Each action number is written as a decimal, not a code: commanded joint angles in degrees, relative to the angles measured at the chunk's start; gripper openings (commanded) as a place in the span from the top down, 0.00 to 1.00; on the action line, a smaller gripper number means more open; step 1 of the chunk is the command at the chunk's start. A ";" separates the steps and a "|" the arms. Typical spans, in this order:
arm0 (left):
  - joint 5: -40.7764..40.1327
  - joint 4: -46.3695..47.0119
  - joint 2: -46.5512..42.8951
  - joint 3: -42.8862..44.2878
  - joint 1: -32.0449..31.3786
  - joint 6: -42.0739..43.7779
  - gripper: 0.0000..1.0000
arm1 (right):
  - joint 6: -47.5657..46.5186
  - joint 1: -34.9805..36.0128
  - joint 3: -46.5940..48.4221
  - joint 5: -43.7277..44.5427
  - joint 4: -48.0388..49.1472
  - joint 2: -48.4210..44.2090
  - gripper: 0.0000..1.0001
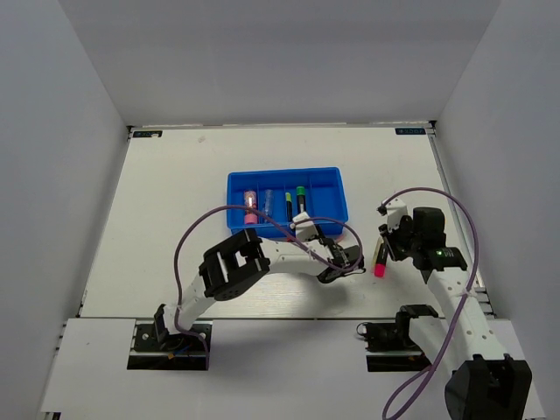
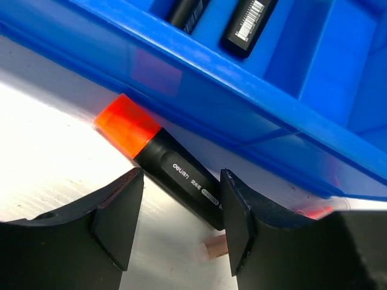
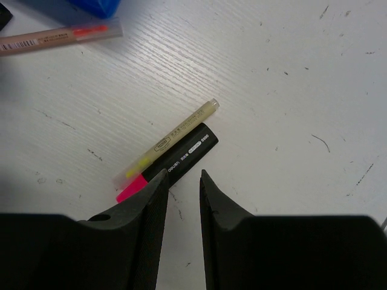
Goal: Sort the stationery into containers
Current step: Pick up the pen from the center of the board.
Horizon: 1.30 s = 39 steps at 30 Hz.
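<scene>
Left gripper (image 2: 180,202), jaws spread, straddles orange-ended marker (image 2: 172,170) just beside blue tray (image 2: 242,106) wall | judged best: pinch black barrel squarely, lift clear over wall.

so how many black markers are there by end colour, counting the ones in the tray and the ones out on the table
orange-ended marker, on the table against the blue tray: 1
pink-ended marker, on the table: 1
yellow-ended marker, in the tray: 1
green-ended marker, in the tray: 1
total: 4
</scene>
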 commanded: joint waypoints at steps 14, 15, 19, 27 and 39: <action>8.05 -14.24 -3.99 -10.28 -3.69 -15.94 0.64 | 0.46 -3.24 0.50 -5.62 1.00 -1.06 0.69; 7.26 -15.11 -5.12 -10.56 -4.06 -16.20 0.64 | 0.55 -3.33 0.59 -5.97 0.92 -1.15 0.69; 7.08 -16.26 -7.24 -13.63 -7.13 -18.40 0.65 | 0.73 -3.24 1.03 -6.94 0.57 -1.06 0.69; 5.50 -16.35 -17.49 -21.27 -10.65 -13.59 1.00 | 1.08 -5.26 2.09 -8.61 -0.84 -1.15 0.61; 7.95 5.95 -36.07 -21.20 -2.31 32.44 1.00 | -0.50 -5.09 2.97 -14.76 -4.18 0.96 1.00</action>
